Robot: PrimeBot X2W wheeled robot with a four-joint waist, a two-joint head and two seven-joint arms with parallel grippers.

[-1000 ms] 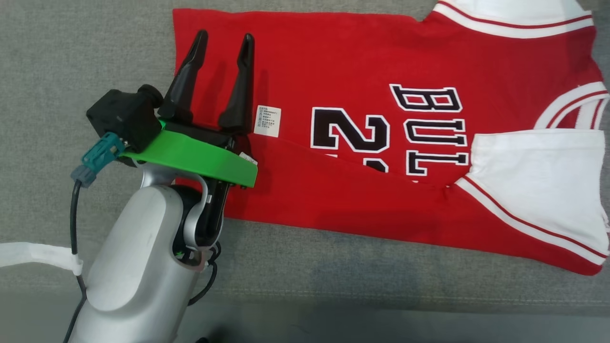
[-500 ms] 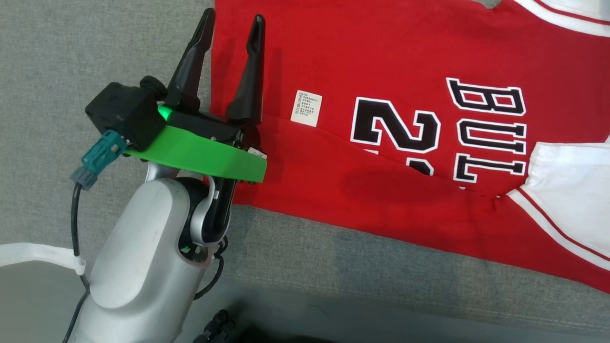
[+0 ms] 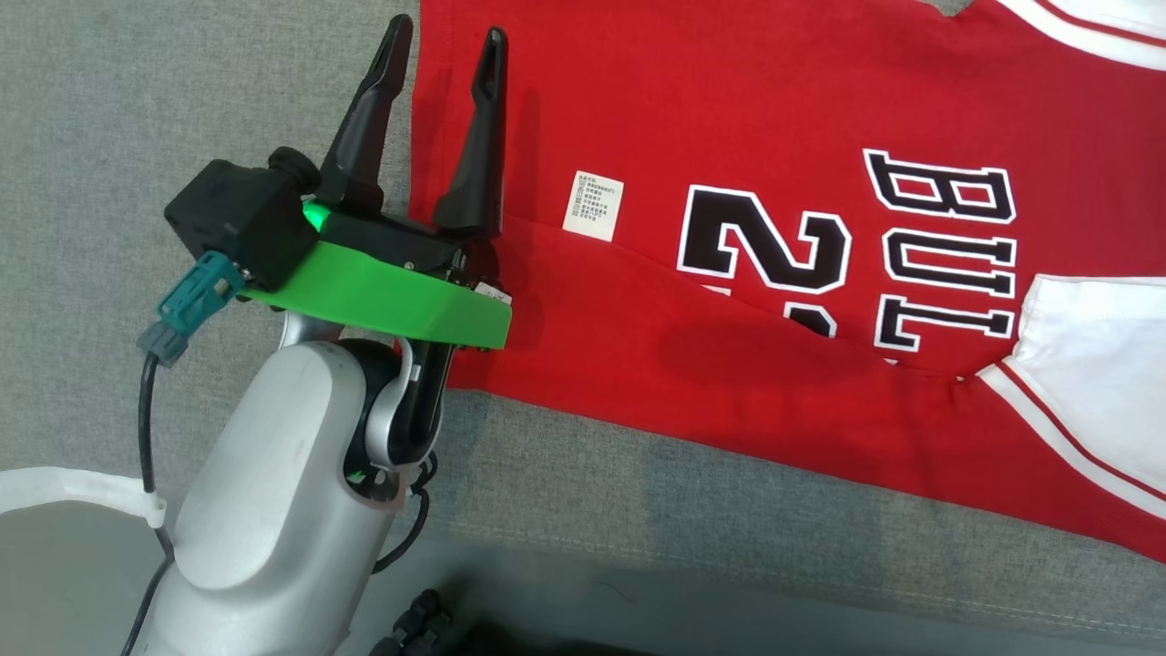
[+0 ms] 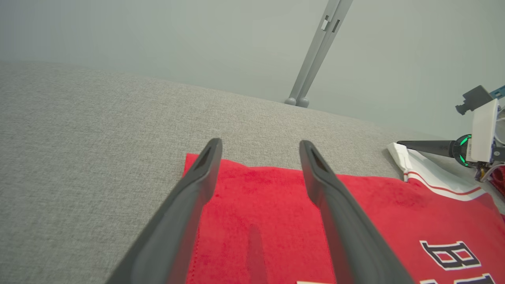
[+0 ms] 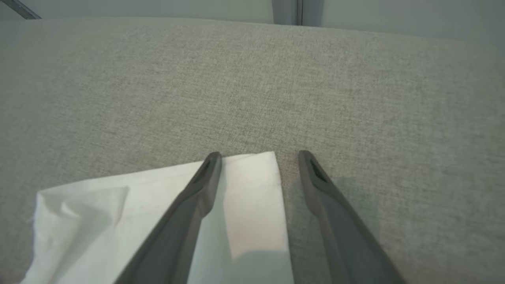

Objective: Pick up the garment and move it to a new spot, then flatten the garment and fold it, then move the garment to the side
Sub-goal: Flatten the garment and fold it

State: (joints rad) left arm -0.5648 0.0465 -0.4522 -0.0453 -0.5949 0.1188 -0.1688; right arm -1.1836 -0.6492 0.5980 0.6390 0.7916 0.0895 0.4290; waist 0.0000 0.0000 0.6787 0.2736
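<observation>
Pointing across grey upholstery (image 3: 137, 91), left tool (image 3: 447, 30) and right tool (image 5: 260, 155) stand spread over garment (image 3: 729, 118).

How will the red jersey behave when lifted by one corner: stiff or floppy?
The red-and-white cloth jersey will probably droop: it lies folded over itself with soft creases. Being thin fabric, it is likely light. Pushed across the grey woven surface, it may bunch rather than slide.

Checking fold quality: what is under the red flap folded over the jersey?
The jersey runs on under the flap. Its fold edge cuts through the number and the lettering, hiding everything past 2 and BUL.
</observation>
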